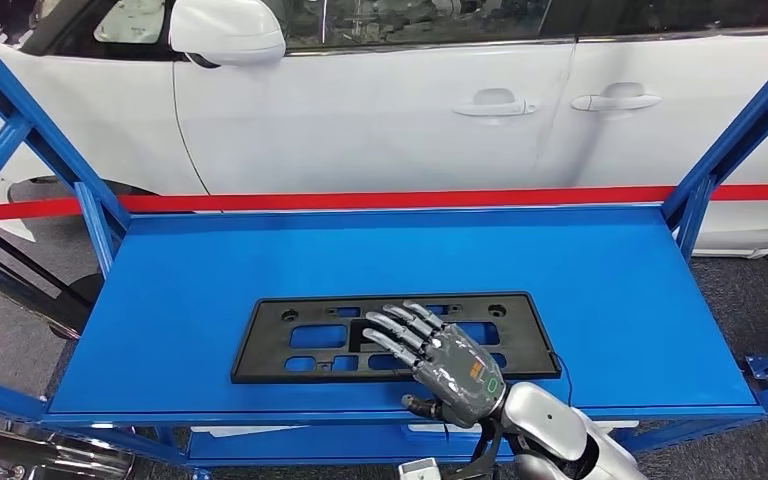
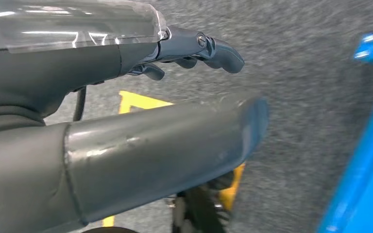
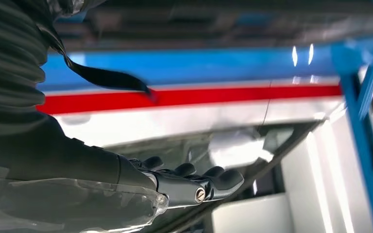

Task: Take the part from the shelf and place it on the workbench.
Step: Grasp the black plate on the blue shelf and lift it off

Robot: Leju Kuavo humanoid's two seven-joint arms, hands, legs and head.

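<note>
right hand (image 1: 447, 362) is out over the shelf (image 1: 620, 300), fingers spread and flat above the right half of the black plastic bracket (image 1: 290, 345) — gripping nothing. the bracket lies flat near the shelf's front edge. left hand (image 2: 194, 51) hangs low over grey floor, fingers loosely apart, empty. the risk: a thin flat part gives little to hook — it may skid away or tip from a one-sided lift.

Right hand (image 1: 447, 362) extended forward on silver arm, palm down, fingers (image 1: 400, 325) spread and nearly straight, holding nothing. Left hand (image 2: 141, 145) hanging low, thumb straight, darker fingers (image 2: 209, 48) slightly curled, empty.
</note>
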